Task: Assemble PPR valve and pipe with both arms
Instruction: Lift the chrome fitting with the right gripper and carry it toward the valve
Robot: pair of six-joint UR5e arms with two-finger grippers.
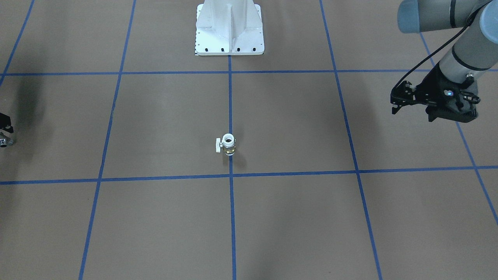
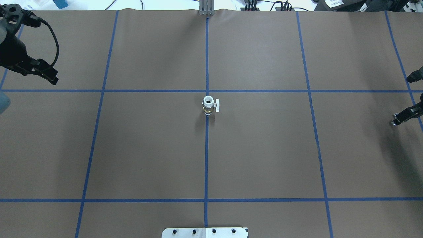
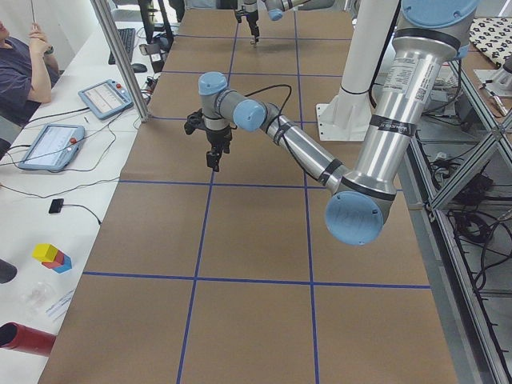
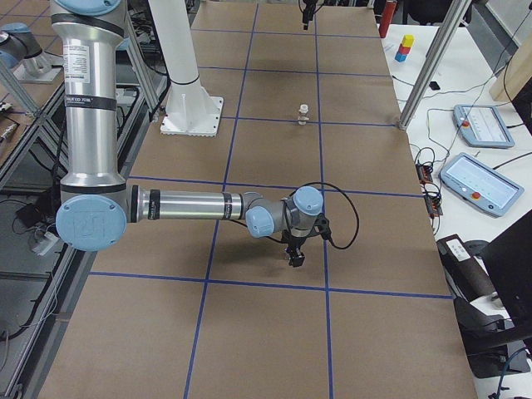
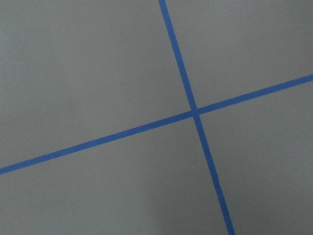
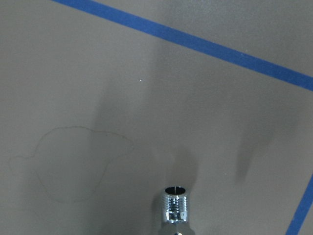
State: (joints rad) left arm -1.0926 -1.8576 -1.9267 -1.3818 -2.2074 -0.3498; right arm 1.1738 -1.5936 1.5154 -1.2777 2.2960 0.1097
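The PPR valve (image 1: 228, 144) stands upright on the brown table's middle, on the blue centre line, white socket end up and its small white handle to one side; it also shows in the overhead view (image 2: 209, 105) and far off in the right view (image 4: 304, 114). My right gripper (image 2: 395, 123) hovers at the table's right edge, still open and closing on the pipe (image 6: 174, 208), a small shiny threaded tube also seen in the front view (image 1: 3, 143). My left gripper (image 2: 54, 78) hangs over the far left of the table, is open and holds nothing. Both are far from the valve.
The white pedestal base (image 1: 229, 31) stands at the robot side of the table. Blue tape lines (image 5: 195, 113) divide the brown surface into squares. An operator (image 3: 20, 64), tablets (image 3: 48, 144) and coloured blocks (image 3: 52, 256) are on a side table beyond the far edge.
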